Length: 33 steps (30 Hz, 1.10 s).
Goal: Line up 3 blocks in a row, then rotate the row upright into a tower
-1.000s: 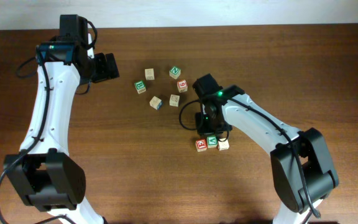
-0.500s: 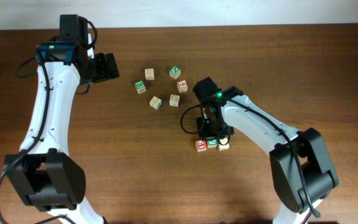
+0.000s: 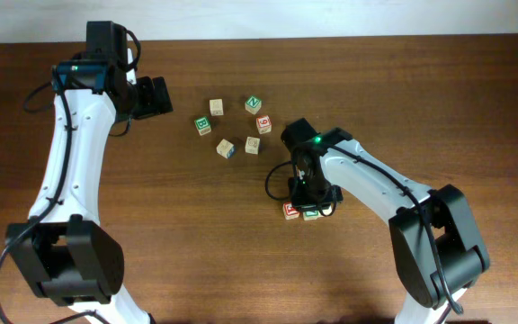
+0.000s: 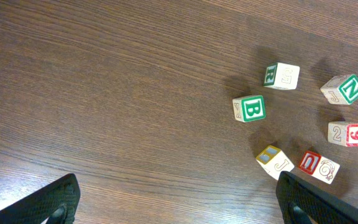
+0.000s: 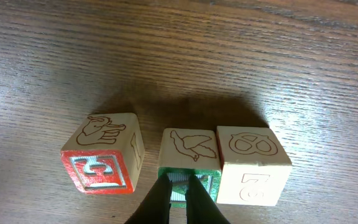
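The green block (image 5: 188,150) is touched from above by the closed right gripper (image 5: 178,186), the left gripper (image 4: 178,186) held open; the pale block (image 5: 253,163) touching it could be dragged askew.

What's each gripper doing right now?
Left gripper: open, holding nothing.
Right gripper: shut, tips touching the green face of the middle block, not gripping it.

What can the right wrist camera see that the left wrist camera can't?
Only the right wrist view: three blocks in a row, a red E block, a green block and a pretzel block, with the shut right gripper down at the green one. Only the left wrist view: scattered blocks, among them a green B block and a red 9 block, ahead of the wide-open left gripper. Both: the brown wooden table and pale wooden blocks.
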Motion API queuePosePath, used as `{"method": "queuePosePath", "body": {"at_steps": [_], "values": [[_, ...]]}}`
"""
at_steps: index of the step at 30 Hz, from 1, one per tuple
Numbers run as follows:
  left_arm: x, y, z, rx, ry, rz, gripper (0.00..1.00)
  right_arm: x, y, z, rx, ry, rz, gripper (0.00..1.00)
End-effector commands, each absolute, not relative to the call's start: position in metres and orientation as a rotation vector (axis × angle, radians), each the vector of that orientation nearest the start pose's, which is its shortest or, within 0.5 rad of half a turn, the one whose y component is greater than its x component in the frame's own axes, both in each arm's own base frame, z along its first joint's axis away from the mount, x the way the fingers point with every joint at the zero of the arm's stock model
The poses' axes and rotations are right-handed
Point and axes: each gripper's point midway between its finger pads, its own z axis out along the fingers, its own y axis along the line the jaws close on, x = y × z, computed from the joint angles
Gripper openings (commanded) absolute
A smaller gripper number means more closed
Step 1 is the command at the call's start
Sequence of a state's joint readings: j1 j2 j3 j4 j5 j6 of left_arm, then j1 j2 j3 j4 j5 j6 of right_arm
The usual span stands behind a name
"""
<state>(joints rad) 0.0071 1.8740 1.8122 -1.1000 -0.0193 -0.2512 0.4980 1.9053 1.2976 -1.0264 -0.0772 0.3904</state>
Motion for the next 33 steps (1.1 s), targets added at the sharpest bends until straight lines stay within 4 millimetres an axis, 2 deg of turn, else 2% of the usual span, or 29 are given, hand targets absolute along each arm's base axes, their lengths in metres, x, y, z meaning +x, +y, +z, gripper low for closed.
{"method": "queuePosePath", "body": {"at_steps": [1,5,10,12,19,33], "values": [[0.448,0.007,0.186,-0.368,2.703,-0.040,0.99,0.273,0.162,0.019,-0.095,3.262,0.023,0.11],[0.448,0.007,0.186,-0.368,2.703,-0.040,0.99,0.280,0.157,0.019,0.046,3.250,0.029,0.12],[0.448,0.007,0.186,-0.368,2.703,-0.040,0.99,0.281,0.157,0.019,0.068,3.246,0.031,0.11],[0.448,0.007,0.186,-0.368,2.703,-0.040,0.99,0.282,0.154,0.019,0.138,3.234,-0.004,0.11],[0.448,0.007,0.186,-0.368,2.703,-0.040,0.99,0.285,0.155,0.018,0.210,3.217,-0.003,0.10],[0.448,0.007,0.186,-0.368,2.703,-0.040,0.99,0.292,0.159,0.021,0.212,3.195,0.025,0.12]]}}
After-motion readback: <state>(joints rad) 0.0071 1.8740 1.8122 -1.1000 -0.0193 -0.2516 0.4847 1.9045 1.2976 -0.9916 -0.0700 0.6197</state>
